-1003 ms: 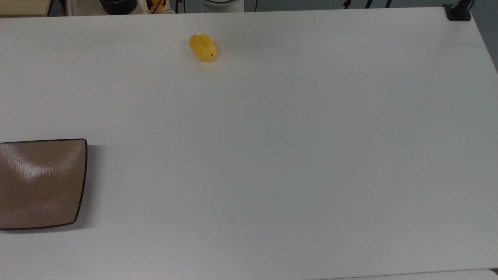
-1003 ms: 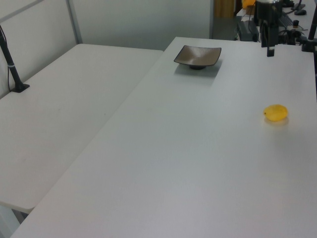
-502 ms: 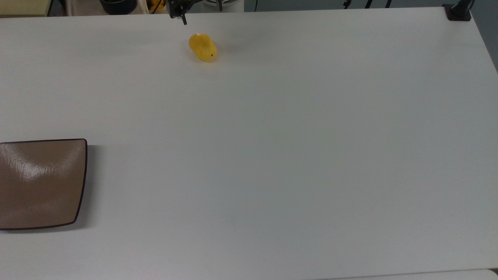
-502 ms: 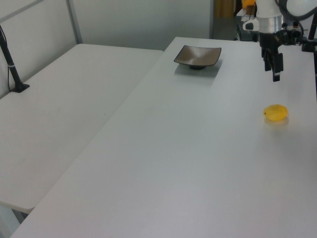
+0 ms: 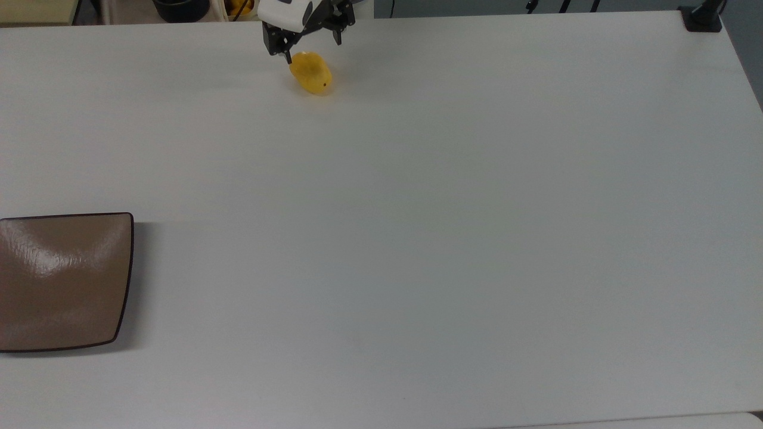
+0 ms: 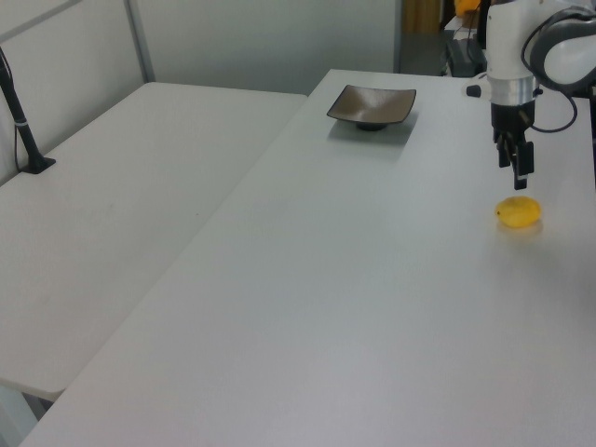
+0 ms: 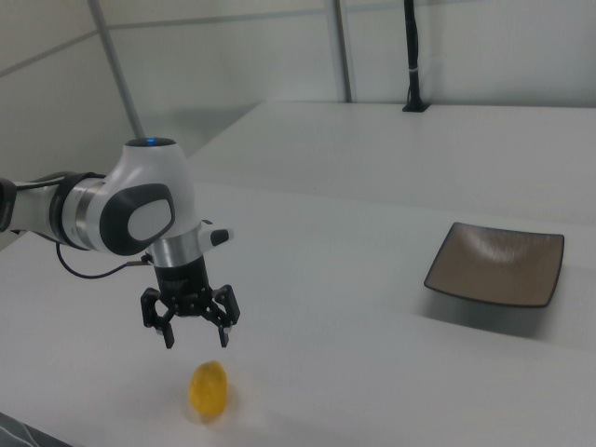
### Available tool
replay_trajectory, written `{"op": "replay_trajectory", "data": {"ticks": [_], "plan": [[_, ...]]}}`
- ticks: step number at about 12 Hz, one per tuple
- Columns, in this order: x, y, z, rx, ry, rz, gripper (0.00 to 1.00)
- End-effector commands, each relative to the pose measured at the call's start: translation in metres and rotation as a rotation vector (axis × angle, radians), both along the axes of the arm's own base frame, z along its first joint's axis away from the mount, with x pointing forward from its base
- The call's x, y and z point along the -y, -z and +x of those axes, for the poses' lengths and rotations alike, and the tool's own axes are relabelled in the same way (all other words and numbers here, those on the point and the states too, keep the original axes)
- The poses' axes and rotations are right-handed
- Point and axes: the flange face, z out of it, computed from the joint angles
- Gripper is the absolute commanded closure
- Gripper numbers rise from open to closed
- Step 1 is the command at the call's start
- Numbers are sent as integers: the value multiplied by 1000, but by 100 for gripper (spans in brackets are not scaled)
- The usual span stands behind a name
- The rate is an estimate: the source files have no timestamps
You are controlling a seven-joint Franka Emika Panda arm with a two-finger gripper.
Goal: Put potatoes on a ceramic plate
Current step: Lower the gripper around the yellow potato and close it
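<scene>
The yellow oval potato point(image 5: 310, 72) lies on the white table near the top view's upper edge, left of centre. My gripper point(image 5: 313, 50) hangs open above it, touching nothing. The right view shows the gripper point(image 7: 196, 343) a short way over the potato point(image 7: 208, 388), with nothing between the fingers. In the left view the gripper point(image 6: 518, 177) points straight down over the potato point(image 6: 519, 212). The brown square ceramic plate point(image 5: 59, 280) sits bare at the top view's left edge, far from the potato; it also shows as the plate point(image 6: 372, 104) and the plate point(image 7: 496, 264).
A black clamp post point(image 5: 703, 18) stands at the table's corner in the top view's upper right. A second white table point(image 6: 93, 214) with a black post point(image 6: 23, 130) adjoins at the left view's left. A dark container point(image 5: 180, 9) sits beyond the table's upper edge.
The arm has come in from the top view's upper edge and lowered, so the open gripper now hangs right over the potato. Potato and plate have not moved.
</scene>
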Motion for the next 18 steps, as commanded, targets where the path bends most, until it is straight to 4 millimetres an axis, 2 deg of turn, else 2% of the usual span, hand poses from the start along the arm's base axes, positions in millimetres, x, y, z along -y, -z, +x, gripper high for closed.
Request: {"op": "replay_trajectory", "data": {"ticks": [1,6,9,10,12,13,16,18], "plan": [[4,33,-9,9,-61,-42,0],[6,78,-12,-30,-127,-104,0],[6,90,-14,-40,-139,-109,2],[6,90,-14,-41,-139,-110,17],[6,90,-14,-39,-137,-110,64],[5,88,-13,-34,-132,-111,77],[13,68,1,1,-95,-111,79],[23,47,16,33,-62,-115,79]]}}
